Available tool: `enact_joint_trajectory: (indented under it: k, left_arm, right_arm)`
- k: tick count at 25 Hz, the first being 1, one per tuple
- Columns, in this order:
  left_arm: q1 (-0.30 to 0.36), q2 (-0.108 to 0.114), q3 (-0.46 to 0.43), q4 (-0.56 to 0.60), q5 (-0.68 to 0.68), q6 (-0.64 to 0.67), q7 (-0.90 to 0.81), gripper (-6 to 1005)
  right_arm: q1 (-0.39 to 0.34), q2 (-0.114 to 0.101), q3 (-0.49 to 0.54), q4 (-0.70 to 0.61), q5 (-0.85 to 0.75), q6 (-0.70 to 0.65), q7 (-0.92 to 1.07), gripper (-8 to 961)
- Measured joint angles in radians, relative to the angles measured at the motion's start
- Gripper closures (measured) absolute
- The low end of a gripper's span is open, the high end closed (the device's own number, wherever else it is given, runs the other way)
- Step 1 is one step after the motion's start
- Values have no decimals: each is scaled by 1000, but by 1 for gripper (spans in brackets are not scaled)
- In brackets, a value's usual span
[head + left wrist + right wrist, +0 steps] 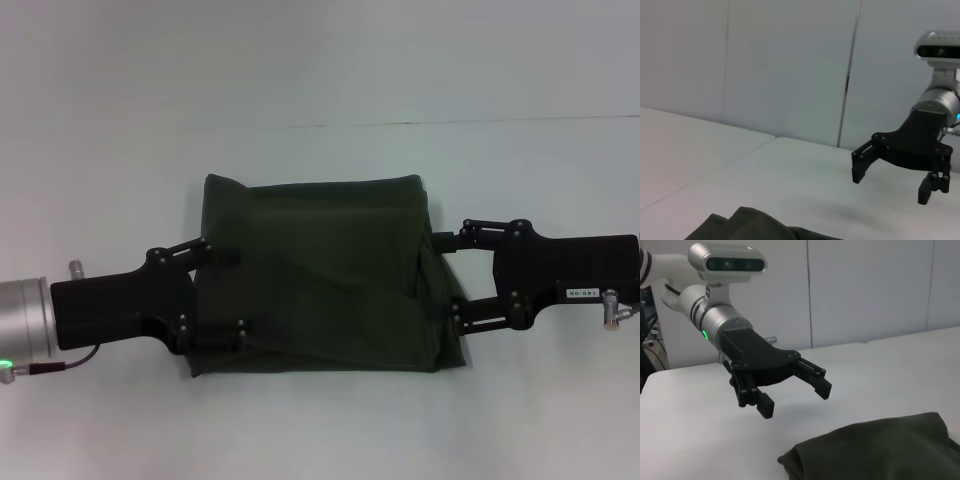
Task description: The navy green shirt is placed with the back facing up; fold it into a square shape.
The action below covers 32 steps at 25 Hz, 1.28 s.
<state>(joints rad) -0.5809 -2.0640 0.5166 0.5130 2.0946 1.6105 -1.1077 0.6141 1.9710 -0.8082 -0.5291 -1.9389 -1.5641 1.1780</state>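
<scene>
Olive shirt (pixel 320 275) folded | left hand (pixel 795 392) wide | right hand (pixel 890 182) wide, wrist views

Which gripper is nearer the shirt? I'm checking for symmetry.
Neither clearly. The left gripper overlaps the olive green shirt at its left edge; the right gripper does so at its right edge, both jaws open.

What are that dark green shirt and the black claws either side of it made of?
The shirt looks like soft matte knit cloth: it creases and slumps at its folded edges. The left gripper and right gripper, both open above the table, look like rigid matte black metal or plastic, with visible screws; which, I cannot tell.
</scene>
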Motion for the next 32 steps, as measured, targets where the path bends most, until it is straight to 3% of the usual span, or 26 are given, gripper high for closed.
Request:
enact_joint_trajectory:
  k: [32]
  left_arm:
    - [-9, 2, 8, 7, 46, -7, -14, 33]
  right_arm:
    - [1, 7, -2, 2, -6, -2, 2, 38]
